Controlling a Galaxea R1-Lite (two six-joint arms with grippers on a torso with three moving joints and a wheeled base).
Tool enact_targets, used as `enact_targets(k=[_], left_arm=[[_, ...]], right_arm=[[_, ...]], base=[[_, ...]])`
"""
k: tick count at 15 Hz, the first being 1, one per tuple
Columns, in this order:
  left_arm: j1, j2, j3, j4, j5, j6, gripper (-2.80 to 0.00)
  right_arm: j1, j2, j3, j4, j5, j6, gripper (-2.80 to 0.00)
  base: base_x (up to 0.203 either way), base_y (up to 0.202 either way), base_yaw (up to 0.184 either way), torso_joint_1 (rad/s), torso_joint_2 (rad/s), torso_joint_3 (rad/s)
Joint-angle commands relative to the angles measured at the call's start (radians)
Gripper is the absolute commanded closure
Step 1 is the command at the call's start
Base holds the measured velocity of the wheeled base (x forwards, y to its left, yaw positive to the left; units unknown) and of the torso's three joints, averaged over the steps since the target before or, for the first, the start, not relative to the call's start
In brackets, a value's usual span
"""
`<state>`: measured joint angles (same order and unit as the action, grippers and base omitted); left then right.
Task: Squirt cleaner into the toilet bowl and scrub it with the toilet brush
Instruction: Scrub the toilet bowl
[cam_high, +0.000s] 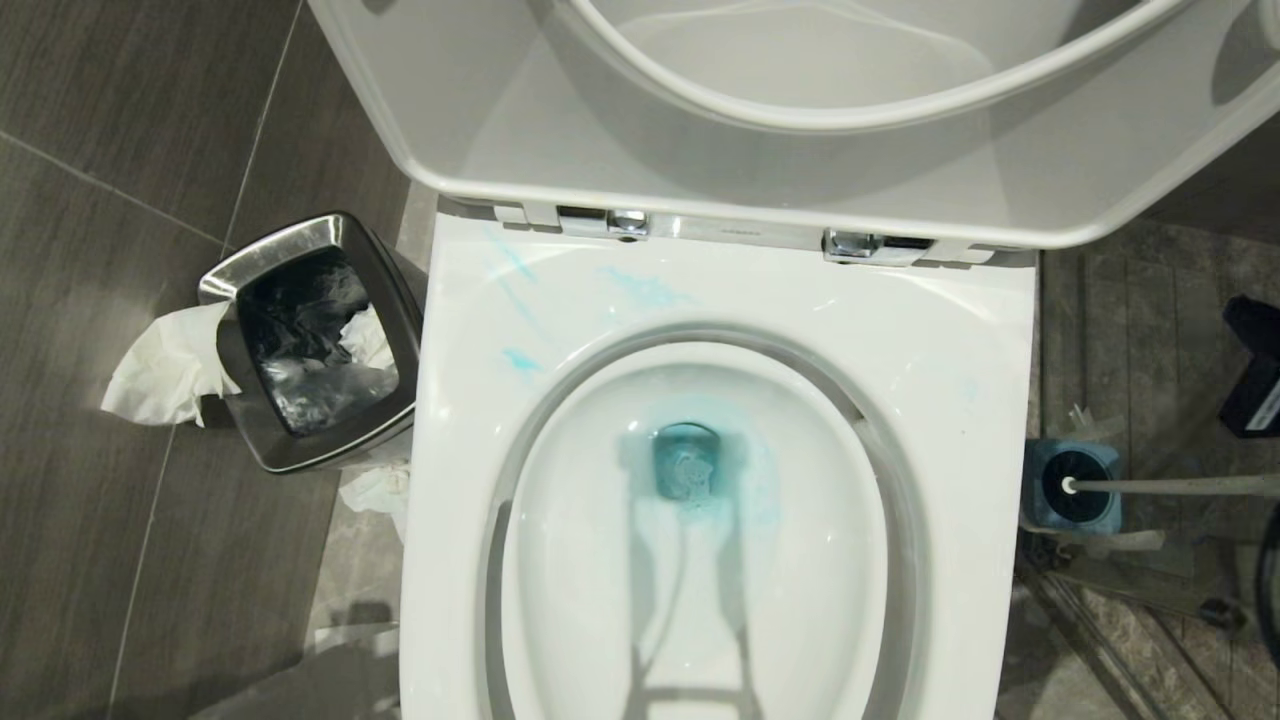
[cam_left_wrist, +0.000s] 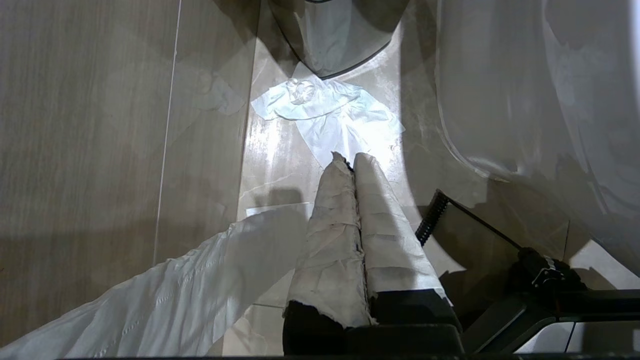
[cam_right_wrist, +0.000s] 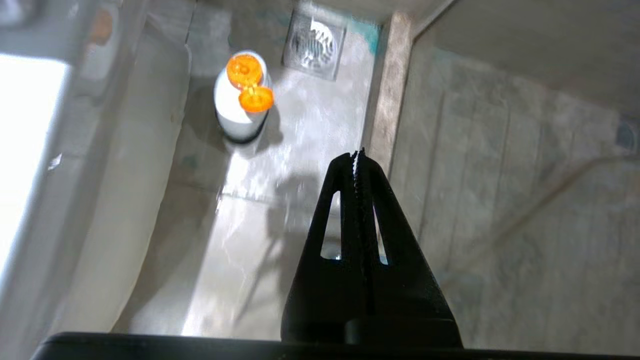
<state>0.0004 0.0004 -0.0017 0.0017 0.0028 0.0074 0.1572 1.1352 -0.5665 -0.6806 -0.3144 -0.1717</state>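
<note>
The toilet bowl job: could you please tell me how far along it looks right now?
Done: cleaner tints the water in the toilet bowl, with smears on its rim. The bottle stands on the floor, orange cap flipped open. In hand: nothing; the right claw is shut and empty, and the left claw is shut near floor tissue. Left: the toilet brush sits in its holder, so any further scrubbing needs a pickup.

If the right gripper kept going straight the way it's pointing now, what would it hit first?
Most likely the stone sill strip on the floor. The right gripper, jaws shut and empty, points down with its tip lined up on that strip. The orange-capped bottle stands off to one side. Depth is unclear.
</note>
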Motion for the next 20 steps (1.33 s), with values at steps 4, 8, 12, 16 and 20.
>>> enact_targets(k=[4,8,12,16,20], left_arm=[[0.001,0.001,0.0,0.0,0.0,0.0,0.0],[0.001,0.001,0.0,0.0,0.0,0.0,0.0],[0.0,0.001,0.0,0.0,0.0,0.0,0.0],[0.001,0.001,0.0,0.0,0.0,0.0,0.0],[0.0,0.001,0.0,0.0,0.0,0.0,0.0]], right_arm=[[-0.259,-0.241,-0.163,0.57,0.356,0.089,0.0],[-0.364,-0.407,-0.066,0.706,0.559,0.089,0.0],[-0.442,-0.549,0.033,0.77,0.6,0.068,0.0],[-0.455,-0.654,0.122,0.928,0.595,0.042,0.0],[-0.484,-0.694,0.261,0.889,0.57,0.004,0.0]], base=[[0.0,0.0,0.0,0.0,0.0,0.0],[0.0,0.0,0.0,0.0,0.0,0.0],[0.0,0.0,0.0,0.0,0.0,0.0],[0.0,0.0,0.0,0.0,0.0,0.0],[0.0,0.0,0.0,0.0,0.0,0.0]])
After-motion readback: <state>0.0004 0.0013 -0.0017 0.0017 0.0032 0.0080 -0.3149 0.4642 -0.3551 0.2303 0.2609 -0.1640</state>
